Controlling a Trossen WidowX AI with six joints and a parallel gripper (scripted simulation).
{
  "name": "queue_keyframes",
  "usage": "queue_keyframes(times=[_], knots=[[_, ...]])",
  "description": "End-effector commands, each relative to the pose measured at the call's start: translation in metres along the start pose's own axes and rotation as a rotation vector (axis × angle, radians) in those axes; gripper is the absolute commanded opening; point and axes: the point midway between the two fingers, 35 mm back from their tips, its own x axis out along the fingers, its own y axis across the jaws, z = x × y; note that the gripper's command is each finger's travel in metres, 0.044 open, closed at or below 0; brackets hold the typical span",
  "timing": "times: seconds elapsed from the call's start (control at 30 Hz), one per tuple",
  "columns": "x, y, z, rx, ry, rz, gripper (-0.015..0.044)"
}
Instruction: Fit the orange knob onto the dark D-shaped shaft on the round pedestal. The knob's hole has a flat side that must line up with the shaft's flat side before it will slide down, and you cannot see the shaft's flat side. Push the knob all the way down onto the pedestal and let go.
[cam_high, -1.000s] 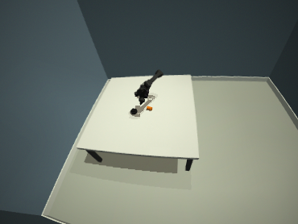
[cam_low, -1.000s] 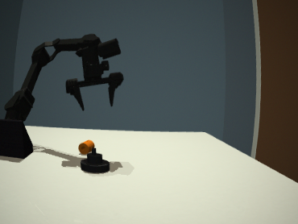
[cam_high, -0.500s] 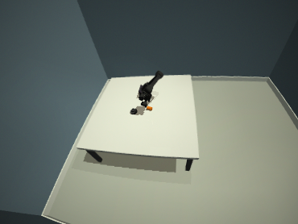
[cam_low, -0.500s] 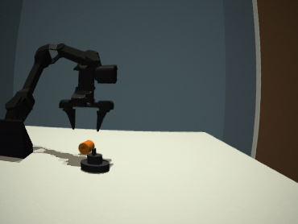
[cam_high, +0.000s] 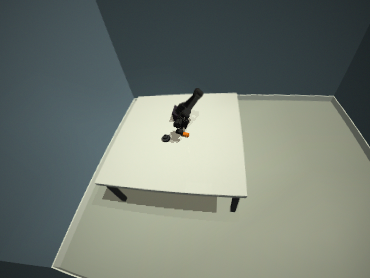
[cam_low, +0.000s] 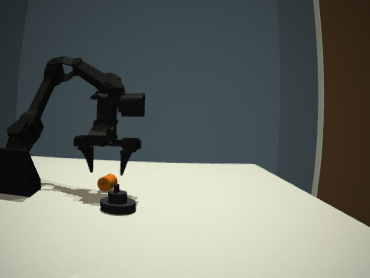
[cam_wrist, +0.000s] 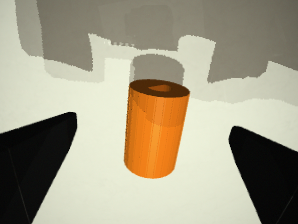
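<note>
The orange knob is a cylinder lying on its side on the table. In the wrist view its dark end with the hole faces the top of the picture. My gripper is open and empty, pointing down, with its fingertips above the knob and one finger to each side of it in the wrist view. The round black pedestal stands upright near the knob, its short dark shaft pointing up. The shaft's flat side cannot be made out.
The white table carries the arm, knob and pedestal. The arm's base stands at the left in the exterior view. The arm's shadow falls around the knob. The pedestal is the only other object close to the knob.
</note>
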Motion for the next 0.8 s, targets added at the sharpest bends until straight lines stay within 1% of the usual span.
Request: queue_keyframes(times=[0.0, 0.67, 0.77], knots=[[0.007, -0.001, 0.000, 0.006, 0.003, -0.006, 0.0440], [0.037, -0.002, 0.000, 0.013, 0.006, -0.005, 0.0440], [0.037, -0.002, 0.000, 0.013, 0.006, -0.005, 0.0361]])
